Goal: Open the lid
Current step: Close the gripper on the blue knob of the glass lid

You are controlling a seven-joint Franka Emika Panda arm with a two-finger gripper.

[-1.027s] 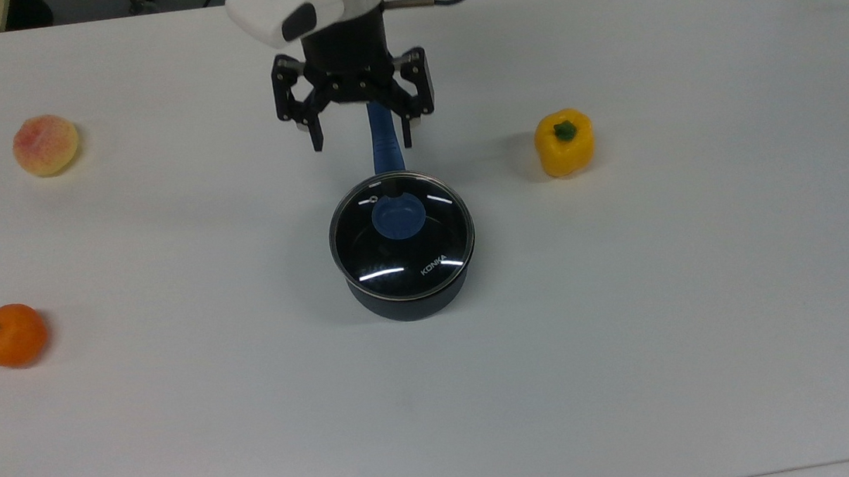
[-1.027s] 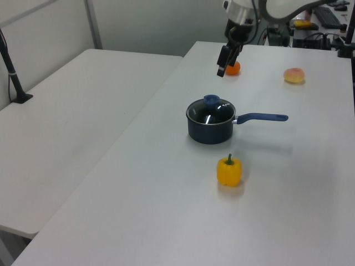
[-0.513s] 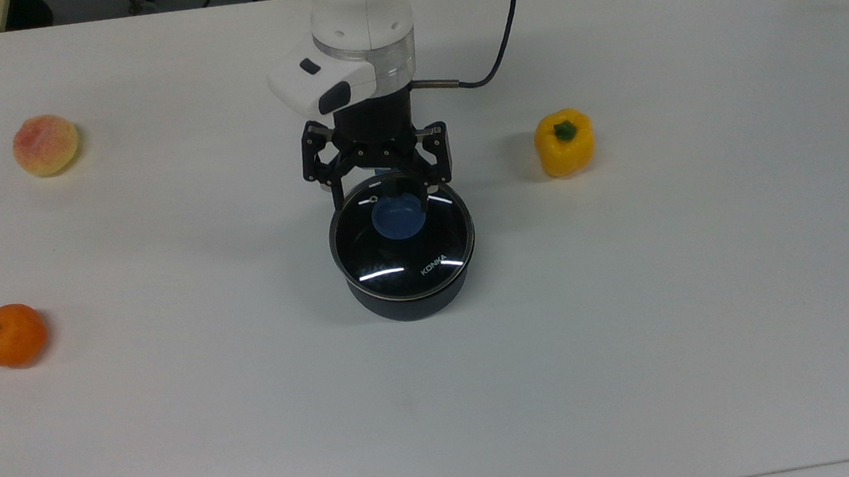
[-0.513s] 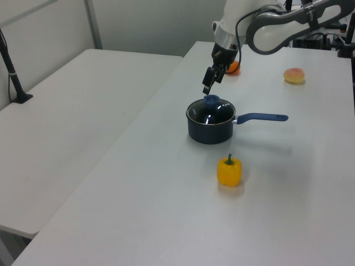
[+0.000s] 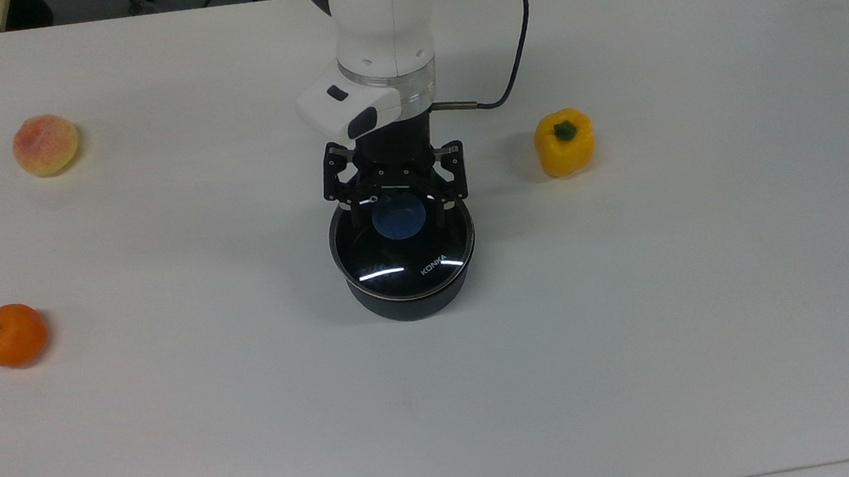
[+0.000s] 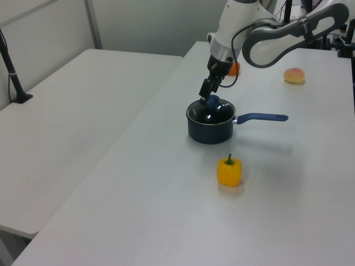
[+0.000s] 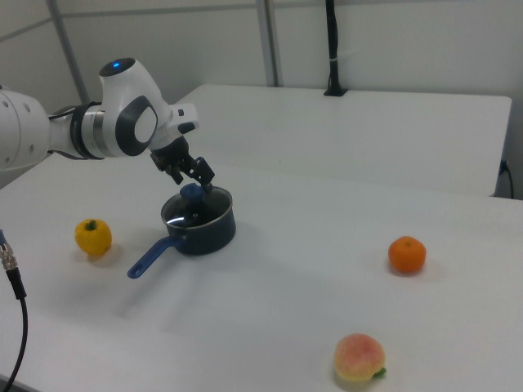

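Top view: lid (image 5: 404, 252) sits on the saucepan (image 5: 407, 302), claw (image 5: 397, 208) spread astride its knob (image 5: 398, 219).

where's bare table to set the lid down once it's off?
Widest bare table is the near strip below the saucepan in the top view. Also open: between saucepan and orange, and beyond the yellow pepper toward the top view's right. Crowded only at the lid, where the open gripper straddles the knob.

lab, white tables (image 6: 83, 111), robot arm (image 6: 277, 33)
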